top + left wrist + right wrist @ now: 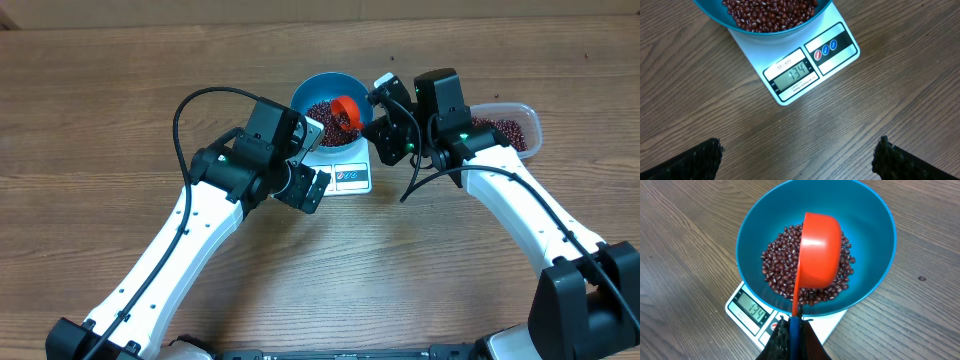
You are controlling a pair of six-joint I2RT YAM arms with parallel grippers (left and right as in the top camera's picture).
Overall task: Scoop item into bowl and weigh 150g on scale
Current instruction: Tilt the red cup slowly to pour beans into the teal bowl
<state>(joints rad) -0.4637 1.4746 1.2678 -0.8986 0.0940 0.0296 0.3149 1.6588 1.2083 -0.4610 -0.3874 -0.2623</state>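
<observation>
Beans (780,275): tiny, hard, dry, loose, likely roll and scatter, so move by scoop (817,250) only. They sit in glossy blue bowl (875,235) on flat white scale (805,75), more in clear tub (536,128) at bowl's 3 o'clock. Right gripper (793,330) clenched on rigid red scoop handle, cup over bowl. Left gripper (800,157) released, empty.

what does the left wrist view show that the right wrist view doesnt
Only the left wrist view: the open left gripper and the row of three buttons on the scale. Only the right wrist view: the red scoop turned over above the beans, its handle in the shut right gripper. Both: the blue bowl of beans on the scale, display reading 134.
</observation>
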